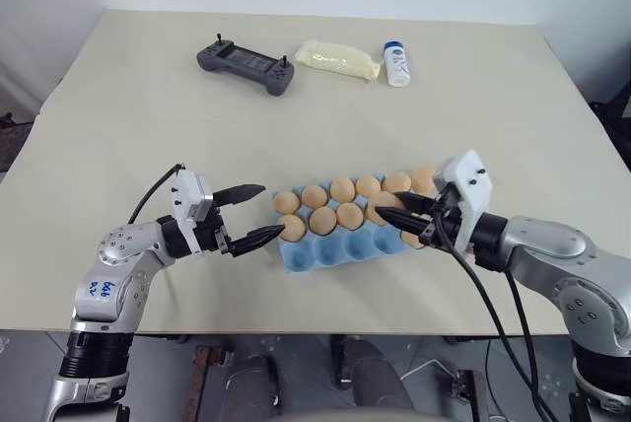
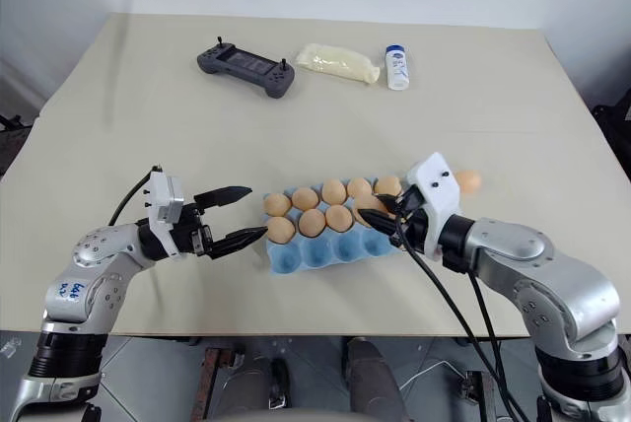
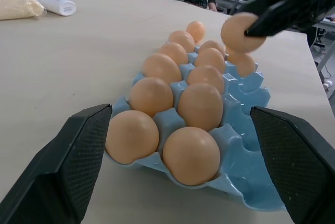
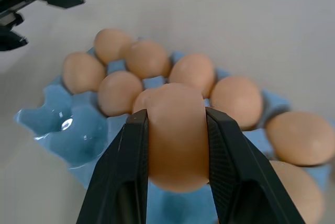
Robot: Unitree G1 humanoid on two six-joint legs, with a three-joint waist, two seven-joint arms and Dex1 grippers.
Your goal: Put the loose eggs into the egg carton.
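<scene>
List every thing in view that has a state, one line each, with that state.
egg carton: lidless, far and middle rows holding eggs, near row of cups bare except for an egg at its right end.
held egg: clamped in the right gripper, above the carton.
loose egg: on the table beside the carton's right end.
left gripper: open, at the carton's left end.
white bottle: lying on its side.
game controller: lying flat.

Blue egg carton [image 3: 246, 145] at centre, tan eggs [image 3: 191, 154] mostly in two rows; upper right, right gripper [image 3: 251, 28] clamping one egg [image 3: 236, 31]; white bottle [image 3: 49, 2] upper left.
</scene>
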